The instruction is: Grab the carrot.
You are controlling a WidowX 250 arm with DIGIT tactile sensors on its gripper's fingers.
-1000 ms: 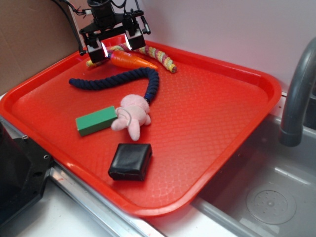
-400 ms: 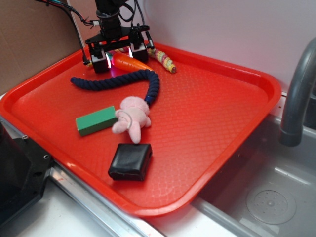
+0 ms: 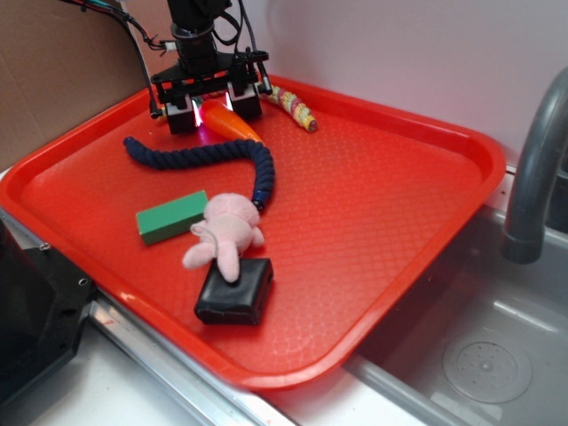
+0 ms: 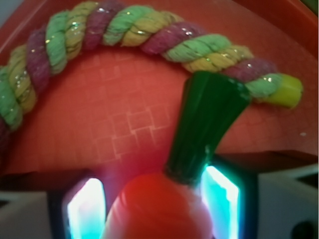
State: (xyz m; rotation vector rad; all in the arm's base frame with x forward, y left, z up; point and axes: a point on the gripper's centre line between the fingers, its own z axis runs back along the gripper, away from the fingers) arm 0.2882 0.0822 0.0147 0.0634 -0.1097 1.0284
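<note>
A big red tray (image 3: 382,177) takes up most of the worktop, sitting beside a grey sink (image 3: 479,355) with a curved grey faucet (image 3: 532,169) rising at the right. At the tray's far left corner the black robot arm comes straight down, and its tool (image 3: 213,108) sits low over the tray floor, fingers (image 3: 180,114) apart, one on each side of the carrot (image 3: 229,123). From the outside view the pads look close against the orange body; in the wrist view the carrot (image 4: 164,209) fills the gap between the two lit pads, the right one touching it near the stub, the left one with a thin sliver of tray showing beside it. I cannot tell whether it is truly squeezed.

The carrot lies on the tray with its tip pointing out toward the front right and its dark green stub toward the back rim. Just behind the stub curves the pink, yellow and green striped rope (image 4: 124,30), its end resting near the tray's back wall (image 3: 293,105). In front of the tool a navy blue rope (image 3: 204,155) snakes across the tray, its end touching a pink plush toy (image 3: 226,232). The plush leans onto a black square pad (image 3: 234,291), and a green block (image 3: 171,217) lies just beside it on the left.
</note>
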